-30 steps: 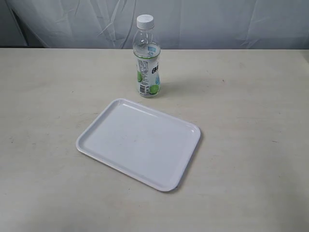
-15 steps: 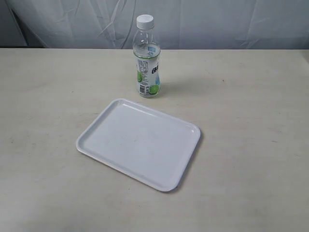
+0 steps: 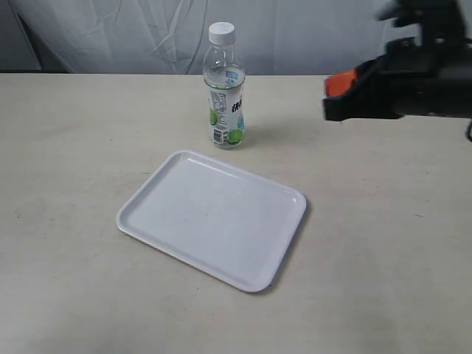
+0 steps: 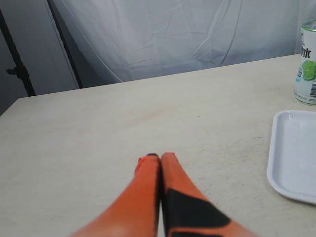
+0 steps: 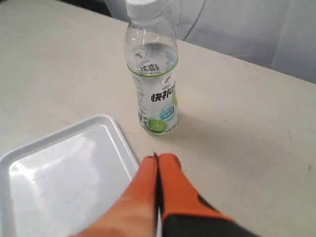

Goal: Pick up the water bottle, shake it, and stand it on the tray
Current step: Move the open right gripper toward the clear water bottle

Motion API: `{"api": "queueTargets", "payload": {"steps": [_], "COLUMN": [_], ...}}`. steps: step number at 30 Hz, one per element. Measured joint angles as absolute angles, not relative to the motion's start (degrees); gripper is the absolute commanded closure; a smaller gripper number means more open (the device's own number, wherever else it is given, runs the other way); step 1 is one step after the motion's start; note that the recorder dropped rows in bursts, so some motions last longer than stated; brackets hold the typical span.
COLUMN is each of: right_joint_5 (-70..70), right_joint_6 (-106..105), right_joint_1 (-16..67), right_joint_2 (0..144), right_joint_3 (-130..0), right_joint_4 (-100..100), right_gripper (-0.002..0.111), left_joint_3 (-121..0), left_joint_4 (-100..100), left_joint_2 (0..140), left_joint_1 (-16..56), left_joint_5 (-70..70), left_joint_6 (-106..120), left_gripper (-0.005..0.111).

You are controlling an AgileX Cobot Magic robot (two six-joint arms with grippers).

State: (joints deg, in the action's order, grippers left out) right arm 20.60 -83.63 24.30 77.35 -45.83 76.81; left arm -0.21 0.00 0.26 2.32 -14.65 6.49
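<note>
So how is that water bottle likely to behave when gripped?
The water bottle stands tall on a narrow base, so a nudge could tip it. Its clear plastic probably flexes when squeezed. It looks mostly full, so likely weighty.

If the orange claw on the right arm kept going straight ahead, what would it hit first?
Probably the small clear plastic water bottle with a white cap, standing straight beyond the shut right gripper. The flat white tray lies just beside that line; depth is unclear.
</note>
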Motion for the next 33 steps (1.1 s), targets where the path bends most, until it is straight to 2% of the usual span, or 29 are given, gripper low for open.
{"api": "queueTargets", "payload": {"steps": [5,15,18,20,23,25,33], "right_joint_5": [10.01,6.32,6.28,6.07,5.78,5.12,4.45], "right_joint_6": [-84.58,-84.67,-84.67,-84.79,-84.79,-84.89,-85.16], "right_joint_1": [33.83,36.07,36.20,36.30,36.57,36.69,36.69], "right_joint_2": [90.34,106.25,110.51,112.26,113.59,114.09,116.48], "right_joint_3": [-54.81,-66.95,-69.44,-70.24,-70.54,-70.63,-71.20], "right_joint_4": [76.64,84.97,85.10,85.20,85.20,84.96,81.78], "right_gripper": [0.109,0.106,0.088,0.065,0.022,0.004,0.004], "left_joint_3": [-0.21,-0.21,-0.21,-0.21,-0.21,-0.21,-0.21], "left_joint_4": [0.00,0.00,0.00,0.00,0.00,0.00,0.00], "left_joint_2": [0.26,0.26,0.26,0.26,0.26,0.26,0.26], "left_joint_1": [2.32,2.32,2.32,2.32,2.32,2.32,2.32], "left_joint_5": [-14.65,-14.65,-14.65,-14.65,-14.65,-14.65,-14.65], "left_joint_6": [6.49,6.49,6.49,6.49,6.49,6.49,6.49], "left_gripper": [0.106,0.106,0.106,0.106,0.106,0.106,0.106]}}
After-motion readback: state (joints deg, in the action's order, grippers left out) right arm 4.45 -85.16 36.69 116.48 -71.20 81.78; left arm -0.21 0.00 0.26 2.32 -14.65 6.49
